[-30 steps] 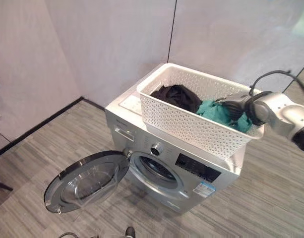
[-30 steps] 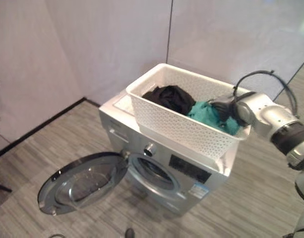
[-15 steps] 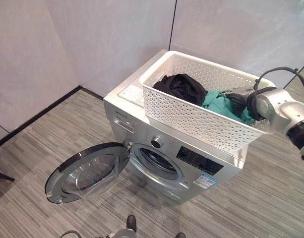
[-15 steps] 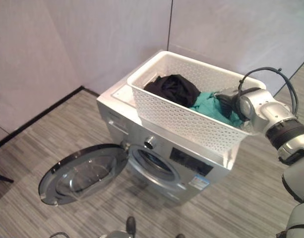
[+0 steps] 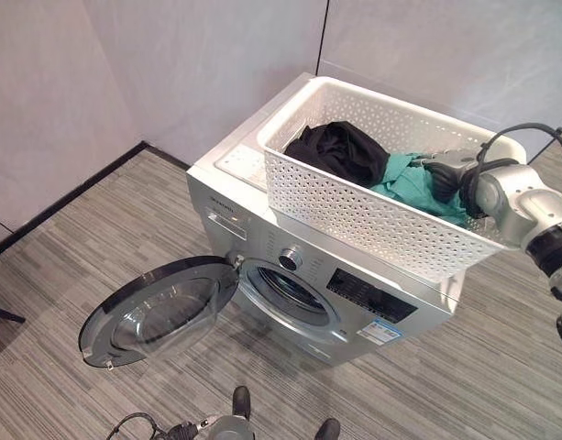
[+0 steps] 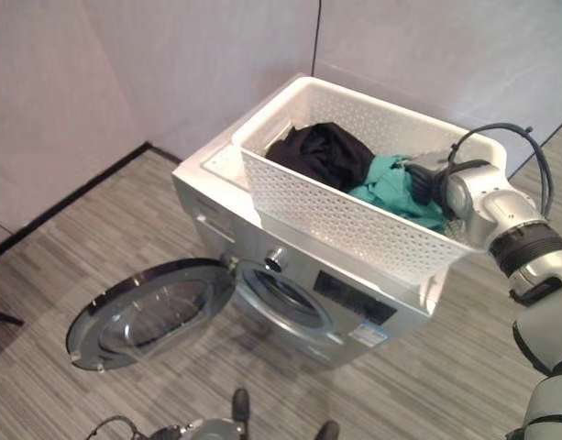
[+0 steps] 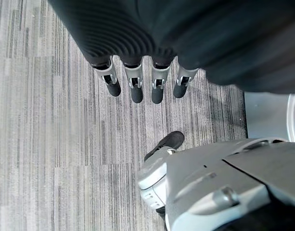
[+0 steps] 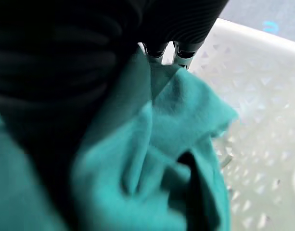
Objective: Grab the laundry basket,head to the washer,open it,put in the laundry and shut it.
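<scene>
With the basket (image 5: 381, 197) sitting on the washer (image 5: 290, 275), whose door (image 5: 157, 312) hangs open, the right hand (image 5: 448, 174) is buried in the teal cloth (image 5: 413, 188), its grip hidden, so gather a full bunch before lifting clear.

A white perforated laundry basket (image 5: 372, 215) holding black cloth (image 5: 340, 151) and teal cloth (image 5: 413, 186) was seen on a silver washer (image 5: 253, 238), over grey striped flooring (image 5: 70, 266).
</scene>
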Tool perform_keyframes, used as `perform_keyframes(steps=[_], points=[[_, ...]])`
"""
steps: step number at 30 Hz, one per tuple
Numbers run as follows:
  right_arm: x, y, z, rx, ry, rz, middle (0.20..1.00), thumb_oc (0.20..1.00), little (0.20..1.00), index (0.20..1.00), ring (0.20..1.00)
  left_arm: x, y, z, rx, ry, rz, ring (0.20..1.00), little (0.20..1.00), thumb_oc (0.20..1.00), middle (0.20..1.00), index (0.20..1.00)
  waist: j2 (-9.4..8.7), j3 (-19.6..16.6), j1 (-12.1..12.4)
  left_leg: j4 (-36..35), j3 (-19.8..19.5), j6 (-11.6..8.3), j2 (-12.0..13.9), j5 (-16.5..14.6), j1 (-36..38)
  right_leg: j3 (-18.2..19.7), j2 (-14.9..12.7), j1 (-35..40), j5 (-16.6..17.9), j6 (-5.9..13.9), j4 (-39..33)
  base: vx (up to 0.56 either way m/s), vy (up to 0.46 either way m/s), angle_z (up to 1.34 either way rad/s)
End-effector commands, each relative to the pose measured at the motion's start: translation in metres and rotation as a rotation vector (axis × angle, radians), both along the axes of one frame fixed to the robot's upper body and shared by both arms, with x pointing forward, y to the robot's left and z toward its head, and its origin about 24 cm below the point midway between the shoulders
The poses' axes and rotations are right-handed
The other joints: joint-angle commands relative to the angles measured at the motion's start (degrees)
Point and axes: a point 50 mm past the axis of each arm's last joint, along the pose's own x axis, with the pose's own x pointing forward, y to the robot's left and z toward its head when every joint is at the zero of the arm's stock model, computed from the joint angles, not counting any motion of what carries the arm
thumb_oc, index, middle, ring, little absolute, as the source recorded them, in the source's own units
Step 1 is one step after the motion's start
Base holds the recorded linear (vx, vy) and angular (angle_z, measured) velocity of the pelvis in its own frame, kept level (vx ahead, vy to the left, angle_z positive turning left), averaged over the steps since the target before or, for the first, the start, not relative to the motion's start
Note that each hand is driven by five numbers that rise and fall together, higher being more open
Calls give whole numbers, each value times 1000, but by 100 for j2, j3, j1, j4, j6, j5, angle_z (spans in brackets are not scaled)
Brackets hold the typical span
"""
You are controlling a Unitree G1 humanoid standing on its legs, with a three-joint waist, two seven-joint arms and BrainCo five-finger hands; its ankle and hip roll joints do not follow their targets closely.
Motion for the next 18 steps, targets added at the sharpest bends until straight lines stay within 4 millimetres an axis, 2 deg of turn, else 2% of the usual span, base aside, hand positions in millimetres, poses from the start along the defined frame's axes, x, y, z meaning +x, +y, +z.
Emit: perform_keyframes(steps=[1, 6, 7, 11, 18], points=[[3, -1, 26, 61, -133, -18, 200, 200, 200, 200, 200, 4, -15, -3, -35, 3, -24, 1000, 1000, 1000, 1000, 1000, -343, 78, 152, -35, -213, -132, -96, -39, -127, 372, -210, 75, 170, 341, -87, 0, 0, 0], [2, 0, 24, 83, -137, -20, 200, 200, 200, 200, 200, 4, -12, -2, -26, 4, -22, 1000, 1000, 1000, 1000, 1000, -372, 96, 174, -29, -165, -83, -99, 77, -179, 273, -234, 46, 244, 280, -70, -43, 7, 7], [-27, -44, 133, 264, -585, -56, 200, 200, 200, 200, 200, -42, 46, 7, 114, 67, 162, 1000, 1000, 1000, 1000, 1000, -132, 607, -77, 789, 238, -106, 73, -440, -349, 524, -257, -200, -198, 155, 606, 8, 4, 11], [-27, -45, 131, 294, -584, -58, 200, 200, 200, 200, 200, -34, 54, 10, 134, 37, 173, 1000, 1000, 1000, 1000, 1000, -293, 656, 7, 587, 147, -129, 41, -313, -377, 409, -265, -242, -104, 198, 518, -5, -23, 4], [-27, -35, 137, 299, -601, -18, 200, 200, 200, 200, 200, -30, 53, 11, 136, 34, 156, 1000, 1000, 1000, 1000, 1000, -412, 715, 38, 732, 66, -138, 51, -401, -470, 386, -278, -233, -89, 187, 473, 13, -10, 4]])
